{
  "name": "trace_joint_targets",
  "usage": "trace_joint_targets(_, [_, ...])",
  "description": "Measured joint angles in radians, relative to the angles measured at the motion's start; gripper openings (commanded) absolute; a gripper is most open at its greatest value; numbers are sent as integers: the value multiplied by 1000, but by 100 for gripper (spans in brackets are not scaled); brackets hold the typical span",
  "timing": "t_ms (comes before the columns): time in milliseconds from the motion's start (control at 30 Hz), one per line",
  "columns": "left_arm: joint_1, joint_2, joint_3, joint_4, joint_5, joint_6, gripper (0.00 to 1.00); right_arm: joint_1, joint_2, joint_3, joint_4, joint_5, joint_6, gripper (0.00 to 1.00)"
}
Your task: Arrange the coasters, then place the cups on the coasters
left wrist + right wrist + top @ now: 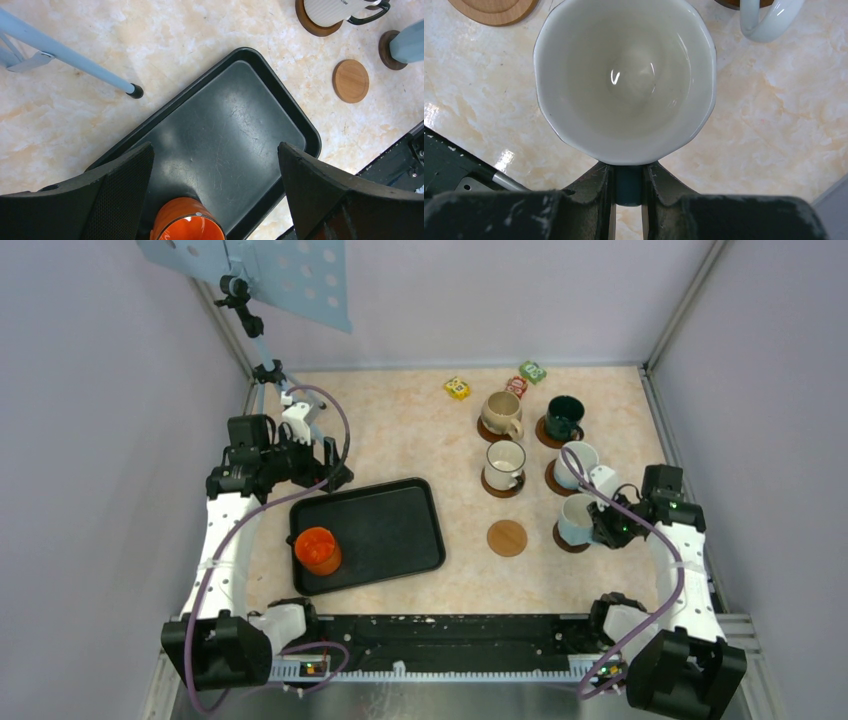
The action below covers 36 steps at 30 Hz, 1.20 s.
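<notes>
- Nearest the bases, in the near-left corner of the black tray [240, 125]: the orange cup [187, 222], upright, not yet on any coaster.
- Just beyond it, over the tray's far-left part, spread wide and holding nothing: the left gripper [215, 150] (cup toward the wrist from the gap, so probably a short pull back before closing).
- Over on the right, clenched on the light-blue handle of the light-blue cup [624, 80]: the right gripper [628, 175]. Handle pointing straight back into the jaws, cup over a dark coaster [566, 538] (resting or hovering, cannot tell).
- Between tray and that cup, bare: the free coaster [507, 538], rightward of the orange cup and likely its destination. Left arm nearer the cup.
- Farther back, each seated on a coaster: the beige cup [500, 412], the dark green cup [563, 417], two white cups [504, 465].
- Farthest: small coloured blocks [457, 388], printed faces too small to read. No legible writing anywhere else.
</notes>
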Motion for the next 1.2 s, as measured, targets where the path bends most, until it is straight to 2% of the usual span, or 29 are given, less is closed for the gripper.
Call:
trace_joint_targets(133, [0,0,0,0,0,0,99,0,0,-11,13,3,0,1])
trace_joint_targets(333, [0,11,2,0,0,0,99,0,0,-16,26,3,1,21])
trace_joint_targets(633, [0,13,3,0,0,0,99,0,-3,-20,22,8,0,23])
trace_joint_targets(867, [0,18,7,0,0,0,99,-3,-34,-35,-4,19,-2,38])
trace_joint_targets(1200, [0,19,13,0,0,0,99,-4,-40,-35,-41,20,-18,42])
